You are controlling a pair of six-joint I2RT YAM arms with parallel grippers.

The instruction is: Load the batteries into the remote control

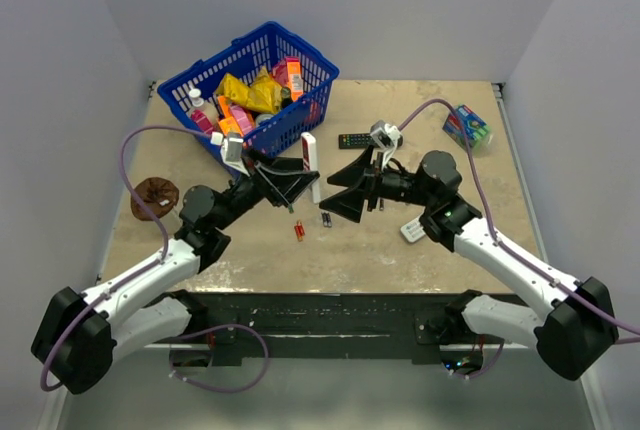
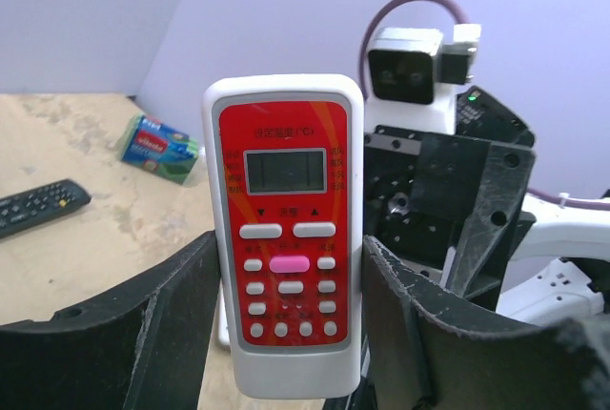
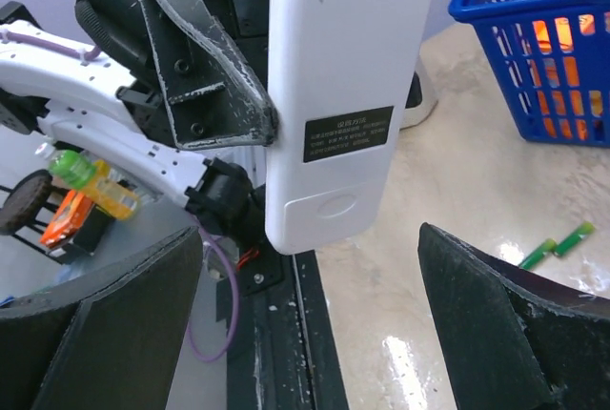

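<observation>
Basket of blue plastic lattice, far left on the mottled table, holds bright packets. Left gripper pinches the slab-shaped white remote upright by its edges, red face to its own camera; right gripper faces the plain back, jaws spread. Slim cylindrical batteries lie on the table below them.

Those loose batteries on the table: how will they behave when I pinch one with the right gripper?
The batteries are slim cylinders lying flat on the table, so a sideways nudge will probably roll them. They look rigid and tiny beside the broad, open right gripper, so likely light but easy to fumble.
</observation>
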